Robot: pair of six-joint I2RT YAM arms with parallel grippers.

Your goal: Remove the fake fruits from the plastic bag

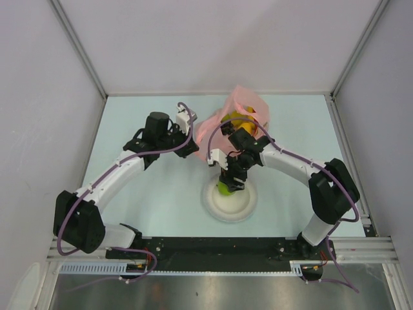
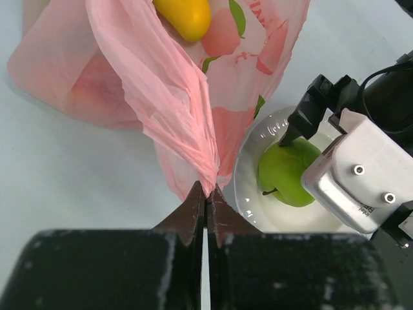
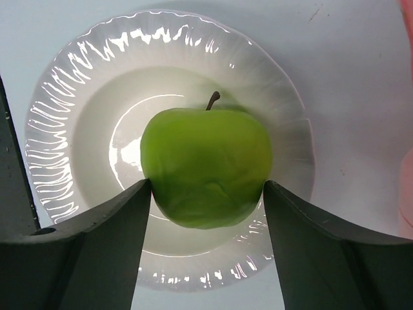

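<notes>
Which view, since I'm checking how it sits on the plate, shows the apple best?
Right wrist: the apple is large and central, stem visible, on the plate, flanked by the right hand. Left wrist shows it partly hidden by that hand; top shows only a small green patch.

The apple [image 3: 205,166] lies on the plate [image 3: 84,84], and the bag [image 2: 161,97] behind it holds an oblong fruit [image 2: 184,18].

The pale table [image 1: 297,123] is carrying a white plate [image 1: 211,205] near its near edge; a pink bag [image 1: 244,103] seems to be resting by the far edge.
</notes>
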